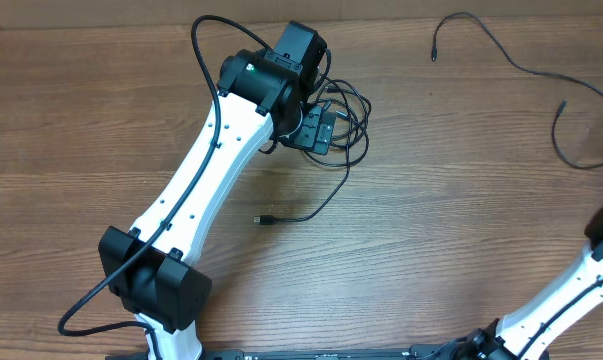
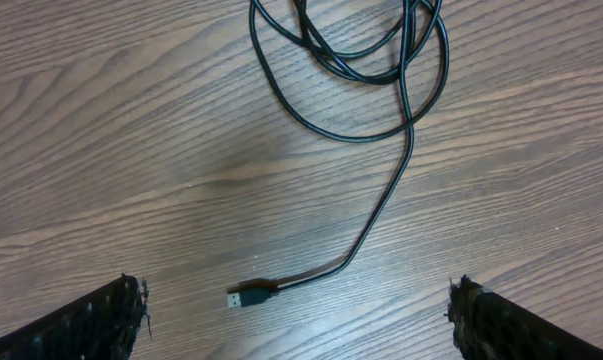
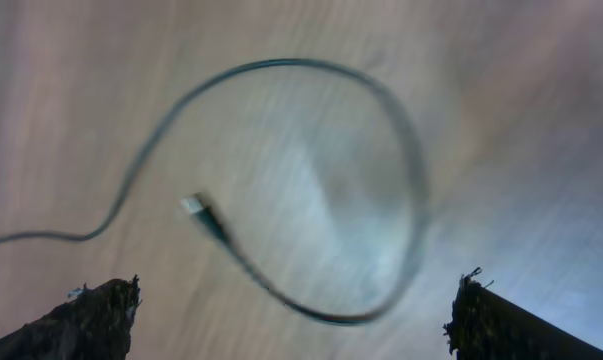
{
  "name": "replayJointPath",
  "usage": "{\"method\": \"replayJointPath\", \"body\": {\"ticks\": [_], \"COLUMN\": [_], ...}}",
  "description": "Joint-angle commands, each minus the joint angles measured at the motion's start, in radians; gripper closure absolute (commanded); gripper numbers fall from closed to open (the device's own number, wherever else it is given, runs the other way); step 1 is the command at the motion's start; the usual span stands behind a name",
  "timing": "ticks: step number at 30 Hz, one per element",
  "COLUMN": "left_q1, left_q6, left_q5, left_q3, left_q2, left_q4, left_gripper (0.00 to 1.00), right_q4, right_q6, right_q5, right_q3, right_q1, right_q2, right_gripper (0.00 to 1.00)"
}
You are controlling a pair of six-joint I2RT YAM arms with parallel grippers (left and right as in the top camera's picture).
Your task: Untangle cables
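Coil [image 1: 353, 120] sits upper centre of the overhead frame under the left tool [image 2: 296, 300], which is spread and empty. One strand trails down to a plug [image 2: 251, 296] on the bench [image 2: 101, 150], and a loose cable [image 1: 521, 68] lies upper right. Right tool [image 3: 296, 300] is also spread and empty, over a blurred loop [image 3: 311, 63]. Risk: closing on the coil could pinch several strands at once, tightening the tangle or dragging the whole bunch.
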Motion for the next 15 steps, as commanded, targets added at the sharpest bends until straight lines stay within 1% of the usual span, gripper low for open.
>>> {"method": "replayJointPath", "body": {"ticks": [1,4,7,13,15], "left_q1": [0.005,0.005,0.005,0.005,0.005], "left_q6": [-0.013,-0.013,-0.013,-0.013,-0.013], "left_q5": [0.008,0.008,0.008,0.008,0.008], "left_q3": [0.007,0.007,0.007,0.007,0.007], "left_q2": [0.001,0.001,0.001,0.001,0.001], "left_q4": [0.001,0.001,0.001,0.001,0.001], "left_gripper": [0.01,0.0,0.0,0.0,0.01], "right_q4": [-0.04,-0.08,-0.085,-0.038,-0.029], "right_q6": [-0.026,-0.026,-0.026,-0.021,0.014], "right_q5": [0.01,0.01,0.009,0.01,0.014], "right_q3": [0.02,-0.014,-0.076,-0.211,-0.247], "right_q1": [-0.024,-0.032,-0.027,0.021,0.036], "right_q2": [-0.024,-0.023,-0.023,-0.023,-0.023], "right_gripper": [0.0,0.0,0.0,0.06,0.07]}}
